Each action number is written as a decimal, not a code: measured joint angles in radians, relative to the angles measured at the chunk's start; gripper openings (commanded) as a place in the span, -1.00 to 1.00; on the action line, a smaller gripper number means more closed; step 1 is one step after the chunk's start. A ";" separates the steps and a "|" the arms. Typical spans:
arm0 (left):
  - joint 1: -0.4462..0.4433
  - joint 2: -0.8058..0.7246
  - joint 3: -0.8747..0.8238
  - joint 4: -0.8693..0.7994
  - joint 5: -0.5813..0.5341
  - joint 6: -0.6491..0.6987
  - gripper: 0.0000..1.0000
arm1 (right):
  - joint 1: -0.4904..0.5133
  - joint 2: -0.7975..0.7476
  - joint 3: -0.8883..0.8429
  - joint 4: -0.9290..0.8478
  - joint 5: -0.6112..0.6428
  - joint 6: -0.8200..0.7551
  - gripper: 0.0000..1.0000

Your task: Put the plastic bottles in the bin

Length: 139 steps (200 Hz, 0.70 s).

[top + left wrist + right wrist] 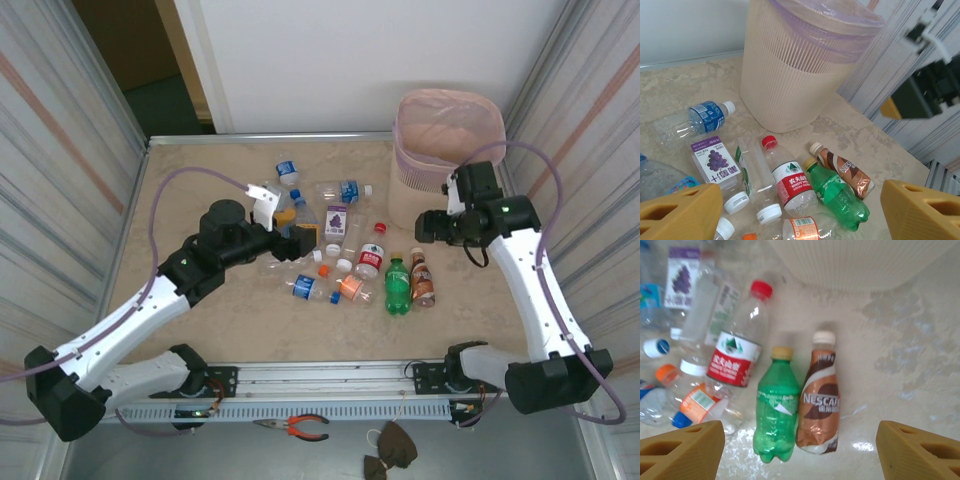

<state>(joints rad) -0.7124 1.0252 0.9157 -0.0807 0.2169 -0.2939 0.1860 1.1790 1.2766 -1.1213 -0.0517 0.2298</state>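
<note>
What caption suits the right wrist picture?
Open right end effector above a green bottle and brown Nescafe bottle lying side by side before the bin.

Left pincer (pixel 800 212) gapes wide, empty; right pincer (pixel 800 450) likewise spread, pointing downward.

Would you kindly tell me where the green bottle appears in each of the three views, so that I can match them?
Top external: green bottle right of centre, toward the table's near edge.
Left wrist: green bottle bottom centre, cap pointing up-left.
Right wrist: green bottle lower centre, cap up.
Shared landmark: brown bottle lying alongside it on its right in every view.
</note>
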 measured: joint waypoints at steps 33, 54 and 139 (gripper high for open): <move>0.000 0.002 0.000 0.012 0.001 -0.009 0.66 | 0.005 -0.002 -0.146 0.059 -0.018 0.032 0.46; 0.000 0.002 0.000 0.013 0.001 -0.018 0.66 | 0.011 -0.003 -0.234 0.107 -0.029 0.057 0.43; 0.011 -0.014 0.000 0.012 0.000 -0.025 0.66 | 0.017 0.060 -0.445 0.286 -0.016 0.160 0.34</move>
<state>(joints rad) -0.7017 1.0111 0.9157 -0.0685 0.2169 -0.3191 0.2031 1.2392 0.8318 -0.8349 -0.0673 0.3901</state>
